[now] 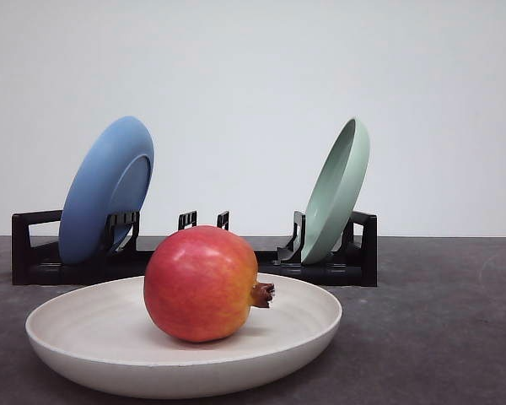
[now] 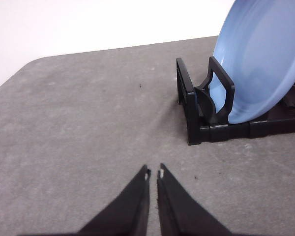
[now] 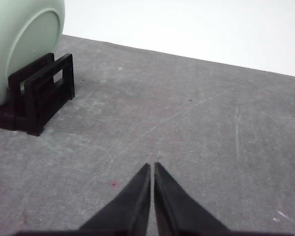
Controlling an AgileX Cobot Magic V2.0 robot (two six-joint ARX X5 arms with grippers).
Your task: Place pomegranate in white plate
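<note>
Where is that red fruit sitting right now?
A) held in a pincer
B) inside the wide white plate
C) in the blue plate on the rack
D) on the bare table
B: the pomegranate rests inside the white plate, in front of the black rack, with nothing gripping it.

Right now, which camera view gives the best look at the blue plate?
The front view: the blue plate appears whole, leaning on edge in the black rack behind the pomegranate and white plate. The left wrist view catches it closer but cropped at the frame edge. The right wrist view looks at the pale green plate instead.
</note>
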